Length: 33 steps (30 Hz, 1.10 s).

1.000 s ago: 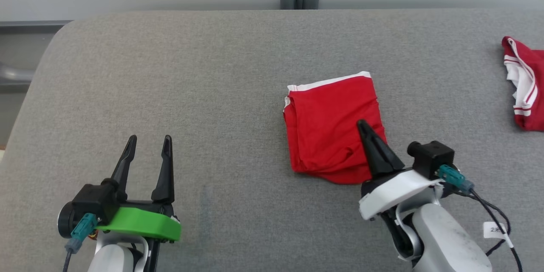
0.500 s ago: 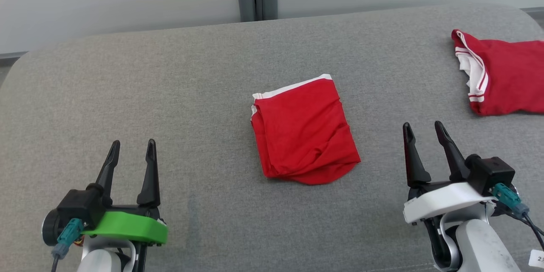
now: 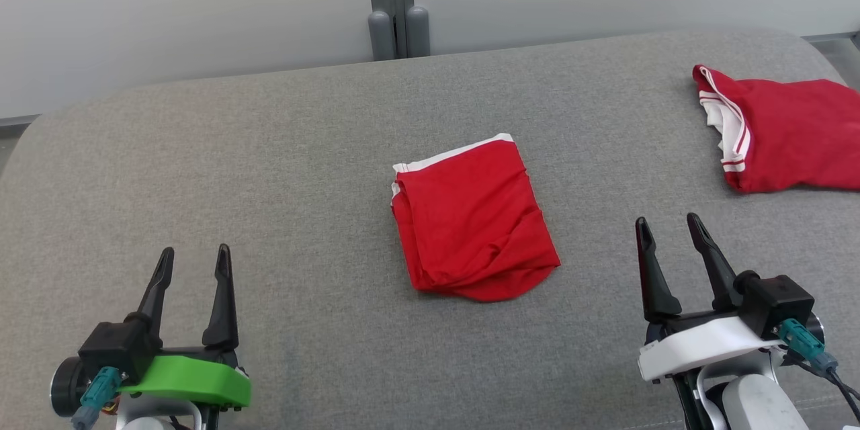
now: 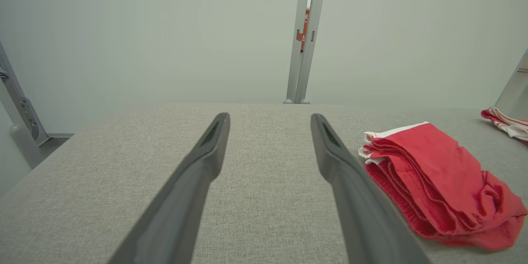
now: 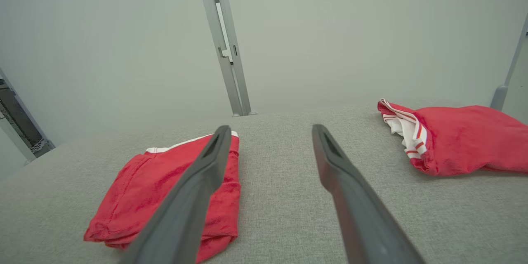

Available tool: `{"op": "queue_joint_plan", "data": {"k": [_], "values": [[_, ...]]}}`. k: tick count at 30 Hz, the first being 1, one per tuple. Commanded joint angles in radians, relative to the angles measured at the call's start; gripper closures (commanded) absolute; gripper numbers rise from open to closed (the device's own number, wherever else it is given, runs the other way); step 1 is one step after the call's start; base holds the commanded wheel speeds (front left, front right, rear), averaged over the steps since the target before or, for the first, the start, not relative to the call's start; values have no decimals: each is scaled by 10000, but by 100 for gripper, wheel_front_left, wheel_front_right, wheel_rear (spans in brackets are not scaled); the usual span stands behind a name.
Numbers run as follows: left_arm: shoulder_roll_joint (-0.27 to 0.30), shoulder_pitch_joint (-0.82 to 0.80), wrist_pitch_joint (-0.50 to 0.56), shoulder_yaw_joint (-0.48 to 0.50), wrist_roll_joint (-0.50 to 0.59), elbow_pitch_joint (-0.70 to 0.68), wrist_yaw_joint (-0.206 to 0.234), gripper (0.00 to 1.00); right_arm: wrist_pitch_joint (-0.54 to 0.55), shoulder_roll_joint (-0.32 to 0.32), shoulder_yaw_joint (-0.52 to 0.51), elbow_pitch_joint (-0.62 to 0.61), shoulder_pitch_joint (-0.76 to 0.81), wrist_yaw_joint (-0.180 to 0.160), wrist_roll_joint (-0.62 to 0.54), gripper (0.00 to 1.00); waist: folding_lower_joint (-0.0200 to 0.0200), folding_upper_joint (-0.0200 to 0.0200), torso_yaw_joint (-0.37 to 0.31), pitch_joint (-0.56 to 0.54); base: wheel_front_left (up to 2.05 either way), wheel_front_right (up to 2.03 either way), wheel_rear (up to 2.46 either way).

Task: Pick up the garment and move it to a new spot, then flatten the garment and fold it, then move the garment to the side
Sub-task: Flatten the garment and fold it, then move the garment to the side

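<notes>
The left gripper (image 3: 195,252) stands at the lower left of the head view with its two dark fingers spread wide and nothing between them; their tips point up the frame over bare grey fabric. The right gripper (image 3: 667,220), at the lower right of that view, is likewise spread wide and holds nothing. Neither touches any cloth.

Between the two grippers, near the middle of the head view, the folded garment (image 3: 474,222) lies flat on the grey padded surface (image 3: 269,168). It is red, a rough rectangle with a white band along its upper edge and a rounded, slightly rumpled lower edge. In the left wrist view it sits at the right of the frame, just beyond the right-hand finger, its stacked folded layers facing the camera. In the right wrist view it lies at the lower left, partly behind the left-hand finger.

A second red garment (image 3: 779,134) with white striped trim lies loosely bunched at the upper right of the head view, well apart from the folded one. Behind the surface, a pale wall with a grey upright post (image 3: 393,7) fills the top of the frame.
</notes>
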Motion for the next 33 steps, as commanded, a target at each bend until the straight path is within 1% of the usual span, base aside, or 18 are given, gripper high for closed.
{"op": "queue_joint_plan", "data": {"k": [1, 9, 15, 26, 33], "values": [[104, 220, 4, 73, 100, -2, -8, 0, -25, -6, -15, -92, 136, -7, -84, 0, 0, 0, 83, -97, 0, 0, 0], [219, 419, 4, 307, 255, -89, 70, 0, -25, -51, -47, -86, 393, -7, -115, 0, 0, 0, 261, -309, 0, 0, 0], [308, 576, 27, 359, 148, -211, 74, 0, -25, -88, 2, 9, 410, -7, -101, 0, 0, 0, 305, -421, 0, 0, 0], [623, 671, 280, -16, -282, -572, 6, 0, -25, -101, 20, -9, 467, -7, -77, 0, 0, 0, 407, -501, 0, 0, 0], [738, 777, 264, -43, -433, -611, 16, 0, -25, -114, 23, 78, 482, -7, -86, 0, 0, 0, 478, -542, 0, 0, 0]]}}
